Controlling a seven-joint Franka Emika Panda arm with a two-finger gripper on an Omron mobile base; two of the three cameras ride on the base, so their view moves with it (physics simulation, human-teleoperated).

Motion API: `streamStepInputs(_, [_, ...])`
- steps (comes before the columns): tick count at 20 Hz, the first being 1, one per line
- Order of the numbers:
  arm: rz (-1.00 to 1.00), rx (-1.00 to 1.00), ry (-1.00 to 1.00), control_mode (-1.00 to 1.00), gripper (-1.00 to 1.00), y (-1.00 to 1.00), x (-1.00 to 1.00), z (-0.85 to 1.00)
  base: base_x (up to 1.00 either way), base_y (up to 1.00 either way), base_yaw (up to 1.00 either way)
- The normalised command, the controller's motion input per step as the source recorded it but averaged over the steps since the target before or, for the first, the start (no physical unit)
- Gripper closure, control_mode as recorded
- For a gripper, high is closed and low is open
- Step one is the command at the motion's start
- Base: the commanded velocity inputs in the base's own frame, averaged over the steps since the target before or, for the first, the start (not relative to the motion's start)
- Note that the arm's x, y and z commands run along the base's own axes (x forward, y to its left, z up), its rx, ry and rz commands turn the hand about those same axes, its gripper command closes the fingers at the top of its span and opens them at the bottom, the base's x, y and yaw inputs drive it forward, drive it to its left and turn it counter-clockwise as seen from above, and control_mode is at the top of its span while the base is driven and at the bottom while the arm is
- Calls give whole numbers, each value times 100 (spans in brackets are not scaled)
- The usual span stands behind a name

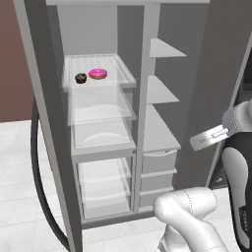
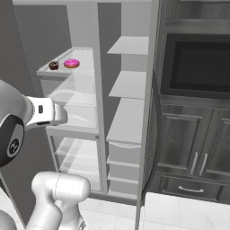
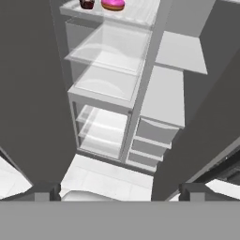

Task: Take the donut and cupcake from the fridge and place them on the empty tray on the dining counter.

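the pincer (image 3: pixel 120 191) stands wide open with nothing between its tips, held out in front of the open fridge (image 1: pixel 142 123), well short of any shelf. up and ahead of it, on the top translucent shelf (image 1: pixel 101 69) of the left compartment, the donut (image 1: pixel 98 73) and the cupcake (image 1: pixel 80 78) sit just beside each other, the cupcake to the outer side. both look light and soft; frosting would smear or dent, so i judge the donut best pinched gently across its ring from the sides, and the cupcake by its wrapper. the clear drawers (image 1: pixel 101 115) below that shelf look to hold nothing, as do the white shelves (image 2: pixel 128 83) in the right compartment
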Motion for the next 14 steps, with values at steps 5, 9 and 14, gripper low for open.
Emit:
streamStepInputs(5, [0, 0, 0, -100, -100, 0, 0, -2, 0, 0, 0])
streamStepInputs(9, [0, 0, 0, 100, -100, 0, 0, -4, 4, 26, 0])
streamStepInputs(14, [0, 0, 0, 100, -100, 0, 0, 0, 18, 70, 2])
